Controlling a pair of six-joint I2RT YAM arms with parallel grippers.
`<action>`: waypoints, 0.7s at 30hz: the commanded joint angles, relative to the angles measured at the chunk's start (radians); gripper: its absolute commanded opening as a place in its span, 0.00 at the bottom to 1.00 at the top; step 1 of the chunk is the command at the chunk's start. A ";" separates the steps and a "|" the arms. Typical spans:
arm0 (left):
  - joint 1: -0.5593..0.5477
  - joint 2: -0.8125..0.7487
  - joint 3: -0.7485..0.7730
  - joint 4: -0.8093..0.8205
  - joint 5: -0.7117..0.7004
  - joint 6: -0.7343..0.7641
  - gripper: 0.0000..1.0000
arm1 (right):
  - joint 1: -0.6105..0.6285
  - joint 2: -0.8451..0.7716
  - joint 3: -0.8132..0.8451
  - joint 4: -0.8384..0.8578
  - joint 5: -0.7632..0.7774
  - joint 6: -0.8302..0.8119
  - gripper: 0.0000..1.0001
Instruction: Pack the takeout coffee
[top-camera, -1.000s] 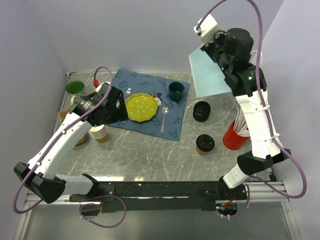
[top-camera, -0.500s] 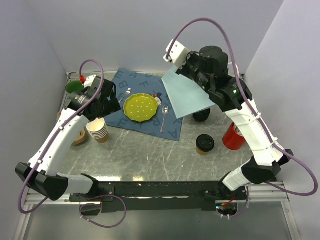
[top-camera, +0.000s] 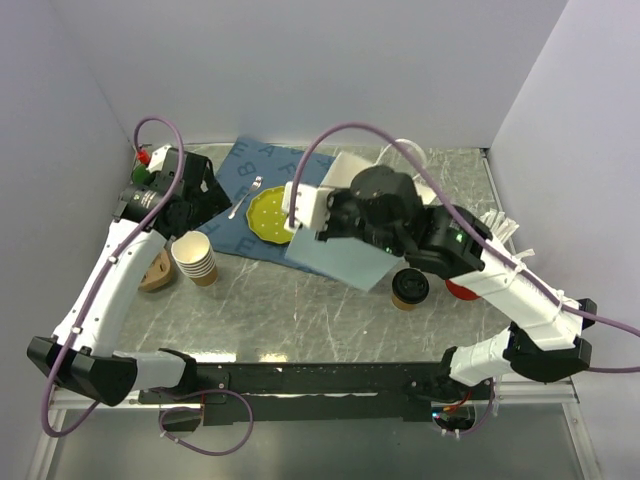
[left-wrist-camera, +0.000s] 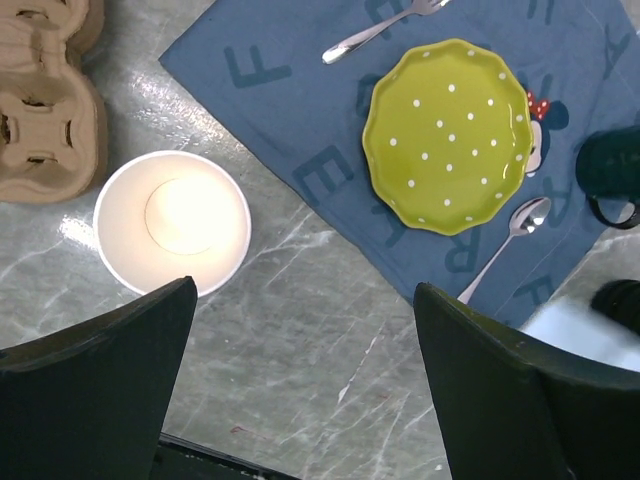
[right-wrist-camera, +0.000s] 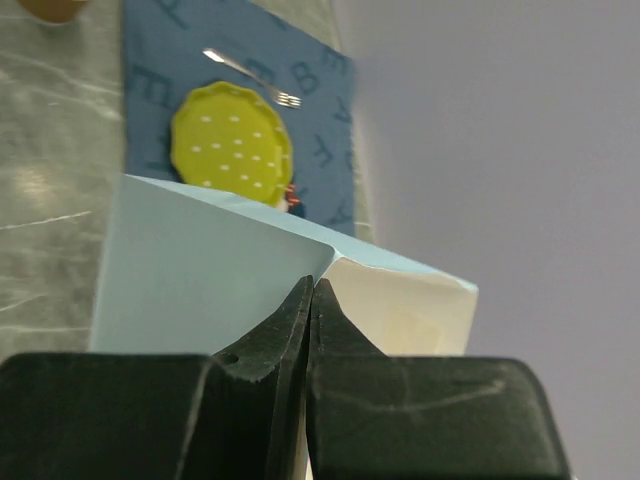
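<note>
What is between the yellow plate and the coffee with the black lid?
A light blue paper bag, pinched in the right pincer, is between the yellow plate and the takeout coffee. The top view shows it.

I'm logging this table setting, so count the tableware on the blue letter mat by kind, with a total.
plate: 1
fork: 1
spoon: 1
mug: 1
Total: 4
</note>
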 joint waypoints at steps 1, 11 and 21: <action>0.019 -0.011 0.089 -0.025 0.013 -0.046 0.97 | 0.069 -0.031 -0.056 -0.025 -0.007 0.058 0.00; 0.031 -0.029 0.080 -0.076 0.107 -0.090 0.97 | 0.154 -0.080 -0.255 0.030 -0.095 0.121 0.00; 0.031 -0.088 -0.030 -0.092 0.110 -0.082 0.97 | 0.218 0.007 -0.334 0.170 -0.162 0.198 0.00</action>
